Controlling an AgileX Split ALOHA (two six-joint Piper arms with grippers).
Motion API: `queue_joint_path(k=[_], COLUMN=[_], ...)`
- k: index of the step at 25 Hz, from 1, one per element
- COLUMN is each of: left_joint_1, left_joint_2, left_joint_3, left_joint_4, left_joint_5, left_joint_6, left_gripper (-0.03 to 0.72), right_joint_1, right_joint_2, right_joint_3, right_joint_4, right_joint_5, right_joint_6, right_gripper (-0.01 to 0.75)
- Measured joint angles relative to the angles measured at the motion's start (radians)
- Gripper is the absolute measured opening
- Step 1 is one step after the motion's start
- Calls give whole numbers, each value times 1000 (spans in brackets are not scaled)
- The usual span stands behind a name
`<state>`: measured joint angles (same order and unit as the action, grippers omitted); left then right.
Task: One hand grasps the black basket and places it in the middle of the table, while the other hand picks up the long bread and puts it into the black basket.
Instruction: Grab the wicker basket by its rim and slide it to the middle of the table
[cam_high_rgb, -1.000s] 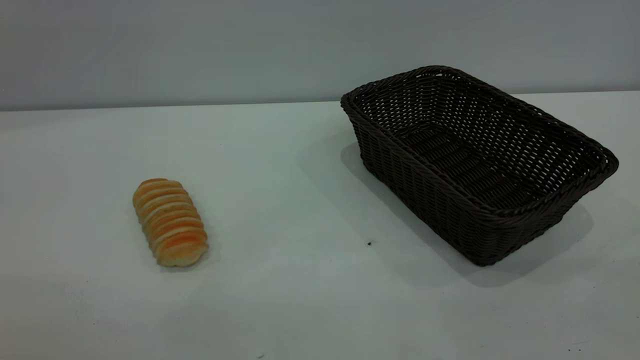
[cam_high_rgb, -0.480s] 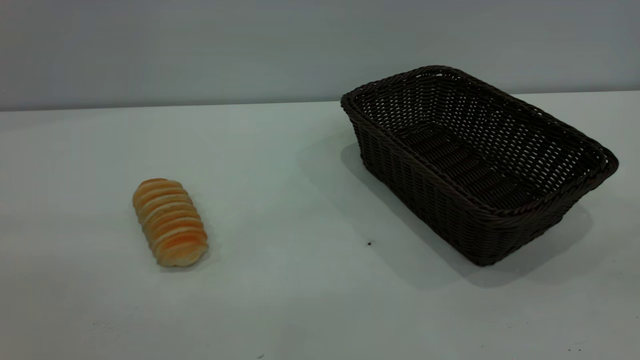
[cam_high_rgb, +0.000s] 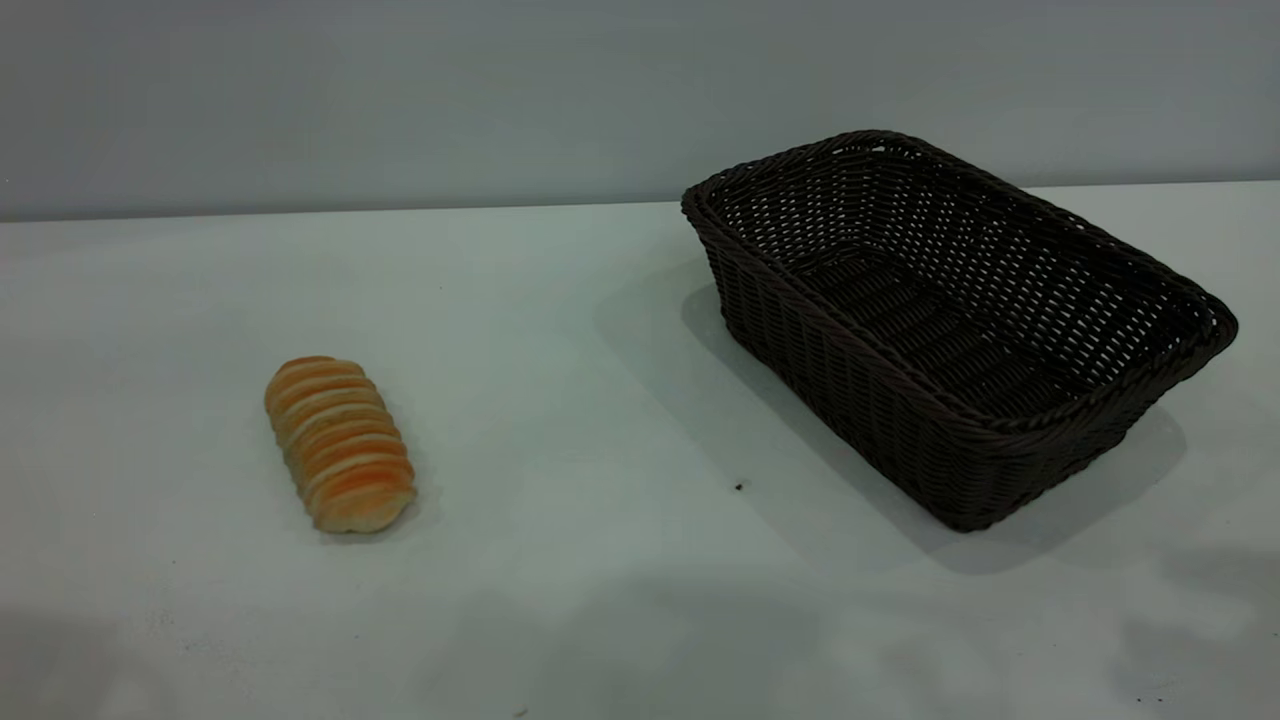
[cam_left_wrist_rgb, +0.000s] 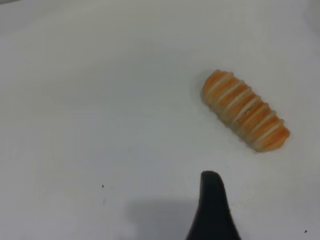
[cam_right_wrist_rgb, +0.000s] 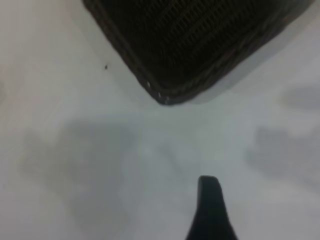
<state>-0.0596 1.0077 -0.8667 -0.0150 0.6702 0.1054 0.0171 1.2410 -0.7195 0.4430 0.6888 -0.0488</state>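
Bread first: the long bread (cam_high_rgb: 340, 444) lay on the bench (cam_high_rgb: 600, 400) in the near-left area of the exterior view, long axis running front to back with a slight tilt, pale ridges crosswise. Nothing touched it.

Left gripper (cam_left_wrist_rgb: 214, 210): only one dark fingertip showed in the left wrist view, above bare bench, the long bread (cam_left_wrist_rgb: 245, 110) near it but clearly apart. Couldn't tell whether that gripper was spread or pressed together, since the second finger was out of frame. Its faint shadow sat on the bench beside the tip.

Right gripper (cam_right_wrist_rgb: 210, 209): same story, one dark fingertip visible in the right wrist view, over bare bench, short of a corner of the black basket (cam_right_wrist_rgb: 200, 45). No contact with the rim. Spread or closed, can't tell.

Neither arm appeared in the exterior view; only soft shadows fell on the near edge of the bench.

Farther back and right, the black basket (cam_high_rgb: 950, 320) stood upright on the bench, turned at an angle, one corner pointing toward the near side. Empty interior, weave visible through to the bottom. Well apart from the bread. A small dark speck (cam_high_rgb: 739, 487) sat on the bench between them, nearer the basket.

Grey wall (cam_high_rgb: 400, 100) behind.
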Motion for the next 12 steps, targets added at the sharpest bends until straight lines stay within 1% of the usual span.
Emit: queue_joint_path(k=[3, 6, 12], left_joint_1=[0, 0, 0], left_joint_2=[57, 78, 81], left_joint_3=[0, 0, 0], left_joint_4=[0, 0, 0], left_joint_5=[-23, -29, -62], left_joint_6=[2, 6, 7], left_gripper=[581, 581, 581], right_joint_1=[0, 0, 0], right_joint_2=[147, 275, 493], right_joint_3=[-1, -5, -85], right_joint_4=[95, 188, 333], right_joint_5=[-97, -166, -234], right_joint_6=[5, 6, -19], right_gripper=[581, 581, 581])
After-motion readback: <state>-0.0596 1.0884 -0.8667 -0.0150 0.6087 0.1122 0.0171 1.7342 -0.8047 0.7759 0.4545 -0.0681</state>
